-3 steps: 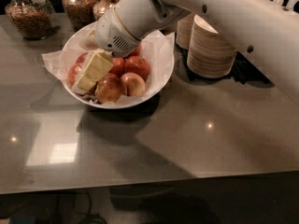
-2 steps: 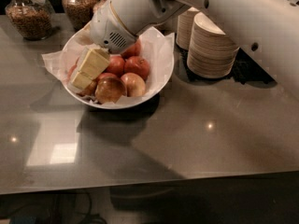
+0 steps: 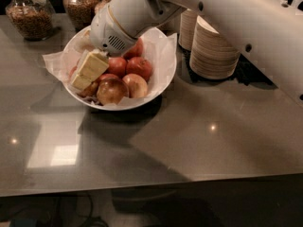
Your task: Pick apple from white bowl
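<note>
The white bowl (image 3: 163, 72), lined with crinkled white paper, stands on the grey counter at the back left and holds several apples. A red apple with yellow patches (image 3: 136, 85) lies at the bowl's front. No sticker shows on it. A duller golden-brown apple (image 3: 111, 91) lies beside it, and darker red apples (image 3: 140, 66) lie behind. My gripper (image 3: 88, 71) reaches down into the left side of the bowl, left of these apples, and hides what lies under it.
Stacks of small paper bowls (image 3: 213, 51) stand just right of the white bowl, under my arm. Glass jars of nuts (image 3: 31, 15) stand along the back left edge. The counter's front edge (image 3: 151, 183) runs across below.
My gripper and wrist have shifted slightly to the left inside the bowl. The bowl and apples have not visibly moved.
</note>
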